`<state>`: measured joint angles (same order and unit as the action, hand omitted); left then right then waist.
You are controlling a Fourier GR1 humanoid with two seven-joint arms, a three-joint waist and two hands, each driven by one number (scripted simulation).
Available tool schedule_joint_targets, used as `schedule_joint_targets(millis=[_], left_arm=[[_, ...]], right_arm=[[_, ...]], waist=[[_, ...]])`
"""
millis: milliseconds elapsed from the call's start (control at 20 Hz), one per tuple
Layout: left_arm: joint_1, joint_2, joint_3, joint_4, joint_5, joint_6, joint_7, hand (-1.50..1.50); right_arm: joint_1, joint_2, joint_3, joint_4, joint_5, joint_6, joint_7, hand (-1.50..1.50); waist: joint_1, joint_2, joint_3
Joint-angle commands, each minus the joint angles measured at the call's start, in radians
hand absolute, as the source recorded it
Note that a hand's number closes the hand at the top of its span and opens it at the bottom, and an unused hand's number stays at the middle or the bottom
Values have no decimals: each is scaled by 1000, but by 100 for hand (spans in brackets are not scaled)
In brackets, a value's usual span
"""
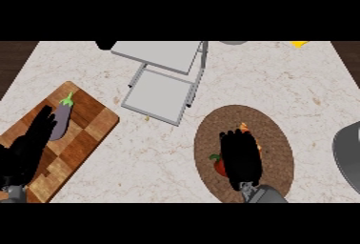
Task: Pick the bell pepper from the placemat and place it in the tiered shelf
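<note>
A red bell pepper [218, 165] lies on the round brown woven placemat [277, 143] at the lower right, mostly hidden. My right hand [240, 152] covers it from above, fingers pointing away and bent down over it; only a red patch at the hand's left shows, and the orange tip [244, 127] beyond the fingers is another item. The grey tiered shelf [163, 78] stands at the top centre, with an upper and a lower flat tier. My left hand [28, 145] rests open over the wooden board at the left edge.
A checkered wooden cutting board [88, 126] at the left carries a purple eggplant [63, 116]. A grey rounded object [348, 155] shows at the right edge. A yellow item [300, 44] and a grey one [234, 42] peek in at the top edge.
</note>
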<state>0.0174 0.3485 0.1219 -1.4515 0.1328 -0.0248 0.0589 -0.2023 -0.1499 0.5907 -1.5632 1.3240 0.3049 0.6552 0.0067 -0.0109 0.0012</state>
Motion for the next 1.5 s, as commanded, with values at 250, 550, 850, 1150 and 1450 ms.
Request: schedule_joint_targets(millis=[250,550,850,1150,1450], left_arm=[[-65,-21,-53,42,-16,-24,25,0],[-75,-24,-70,38,-32,-25,38,0],[-72,-15,-53,41,-24,-25,52,0],[-45,-1,-32,41,-16,-25,64,0],[-67,-22,-28,60,-26,0,55,0]], right_arm=[[-300,148,136,97,-258,-129,382,150],[-530,149,198,136,-397,-271,573,150],[-681,149,160,45,-517,-358,714,150],[-793,149,106,-35,-531,-468,798,150],[-1003,149,24,-3,-554,-426,831,150]], waist=[[97,34,-2],[102,23,-3],[85,9,-4],[66,-1,-3],[41,-5,-6]])
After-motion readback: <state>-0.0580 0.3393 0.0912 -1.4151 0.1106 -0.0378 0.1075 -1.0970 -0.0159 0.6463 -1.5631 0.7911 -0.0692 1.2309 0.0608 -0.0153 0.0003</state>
